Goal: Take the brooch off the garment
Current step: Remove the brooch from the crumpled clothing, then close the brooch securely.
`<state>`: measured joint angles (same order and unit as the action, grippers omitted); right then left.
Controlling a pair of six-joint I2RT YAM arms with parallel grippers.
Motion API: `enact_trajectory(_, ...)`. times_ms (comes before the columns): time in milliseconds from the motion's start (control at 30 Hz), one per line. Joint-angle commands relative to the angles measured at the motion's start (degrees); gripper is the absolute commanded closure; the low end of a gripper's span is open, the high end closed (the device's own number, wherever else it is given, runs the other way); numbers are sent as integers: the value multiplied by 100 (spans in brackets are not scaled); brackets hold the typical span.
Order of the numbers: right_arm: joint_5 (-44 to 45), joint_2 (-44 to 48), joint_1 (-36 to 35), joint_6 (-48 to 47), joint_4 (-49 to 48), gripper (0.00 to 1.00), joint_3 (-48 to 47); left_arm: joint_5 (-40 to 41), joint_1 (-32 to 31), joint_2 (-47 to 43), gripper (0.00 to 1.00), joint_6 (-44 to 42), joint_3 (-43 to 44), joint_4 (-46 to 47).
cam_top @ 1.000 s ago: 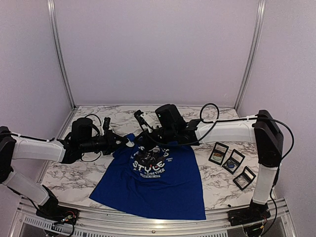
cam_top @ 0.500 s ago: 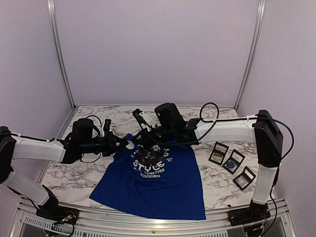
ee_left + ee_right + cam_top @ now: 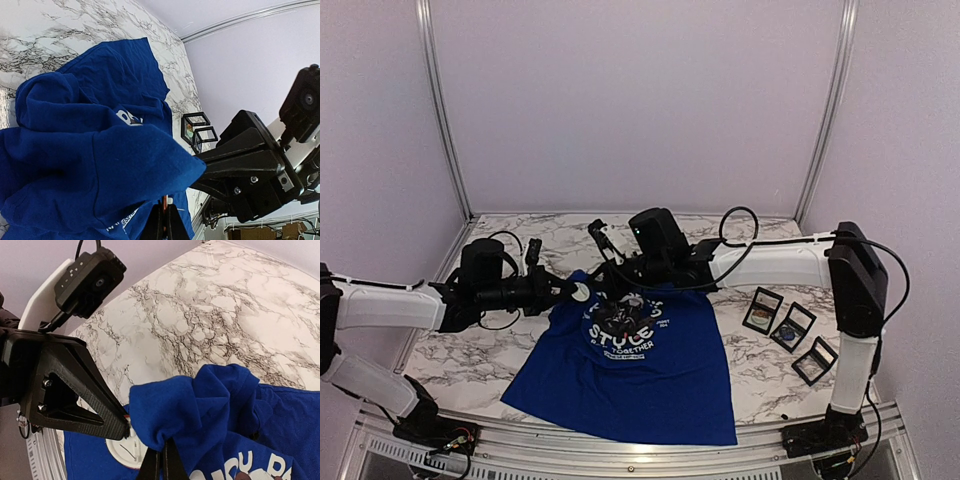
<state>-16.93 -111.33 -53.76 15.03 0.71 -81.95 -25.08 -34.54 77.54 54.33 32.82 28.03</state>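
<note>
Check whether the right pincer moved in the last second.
Yes, slightly. In the top view the right pincer shifted left, away from the display boxes, shut on the T-shirt.

Heads up, you can't really see either claw's tips. In the left wrist view the left claw [image 3: 163,226] pokes up at the bottom edge, mostly cut off. The bunched T-shirt [image 3: 90,160] hangs over it, so what it's pinching is hidden.

Same story on the right wrist: the right claw [image 3: 162,464] is clipped by the lower edge, with a fold bundled over its tips. A white round disc [image 3: 120,452] sits half under the cloth there, and you can't tell what it is.

From above, folds swallow the top of the lettering [image 3: 620,338]. Whatever's inside the little framed cases [image 3: 792,326] is too small to make out.
</note>
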Motion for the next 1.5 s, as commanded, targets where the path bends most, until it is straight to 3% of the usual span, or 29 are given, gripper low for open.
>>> enact_trajectory(0, -12, -238, 129, 406, 96, 100, -214, -84, 0, -348, 100, -209, -115, -160)
enact_trajectory(300, -159, -210, 258, 536, 78, 100, -112, -58, 0, -592, 100, -251, -110, -68)
enact_trajectory(700, -405, 369, 441, 608, -18, 63, 160, 73, 43, -443, 100, -102, 25, 510)
enact_trajectory(1033, -1095, 1006, 688, 627, -1164, 37, 868, -2, 62, -125, 100, 124, 231, 1049)
enact_trajectory(1233, -1668, 1198, 767, 753, -2073, 34, 1283, -222, 62, 21, 100, 190, 394, 1401)
enact_trajectory(1467, -1928, 1109, 796, 941, -2410, 36, 1238, -468, 55, 33, 100, 205, 448, 1973)
